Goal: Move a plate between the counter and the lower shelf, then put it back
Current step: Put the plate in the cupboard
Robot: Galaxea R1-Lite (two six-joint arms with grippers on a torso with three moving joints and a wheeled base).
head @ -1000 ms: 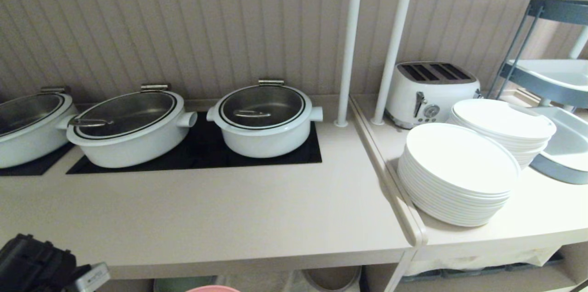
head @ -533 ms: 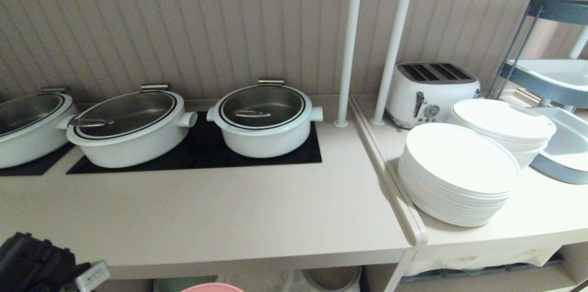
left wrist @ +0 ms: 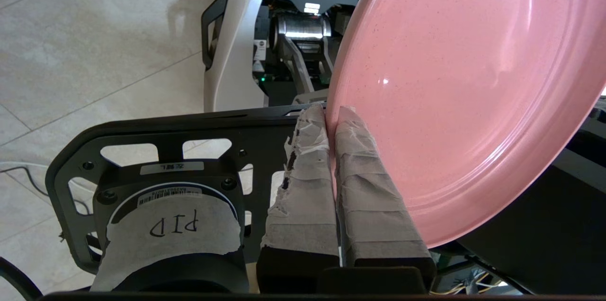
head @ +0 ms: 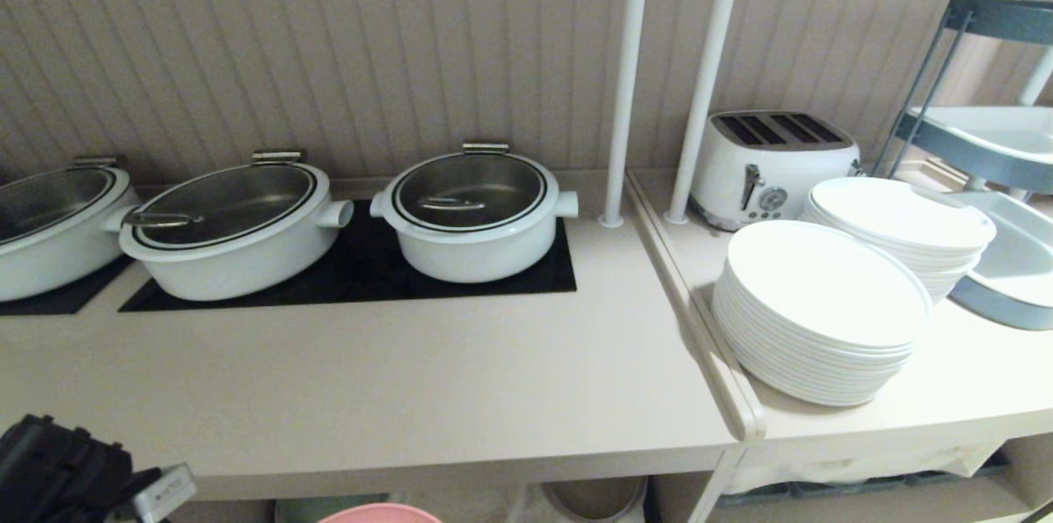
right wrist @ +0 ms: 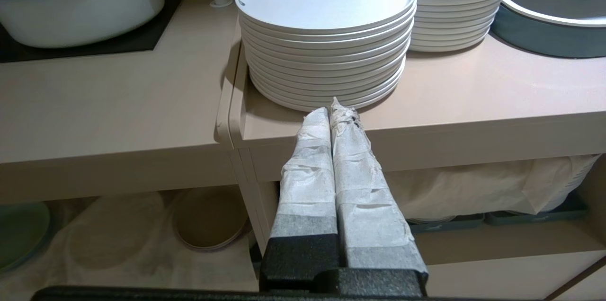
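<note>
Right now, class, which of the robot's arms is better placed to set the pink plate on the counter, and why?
The left. Its left gripper is shut on the rim of the pink plate, in front of the counter. The right gripper is shut, empty, and hangs before the white plate stack.

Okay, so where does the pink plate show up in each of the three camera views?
Head view: only the pink plate's rim shows, a sliver at the bottom edge, below the counter's front.
Left wrist view: it fills the upper right, its rim pinched in the left gripper.
Right wrist view: not in it.
Shared landmark: the nearer stack of white plates appears in the head and right wrist views; the left wrist view shares none.
</note>
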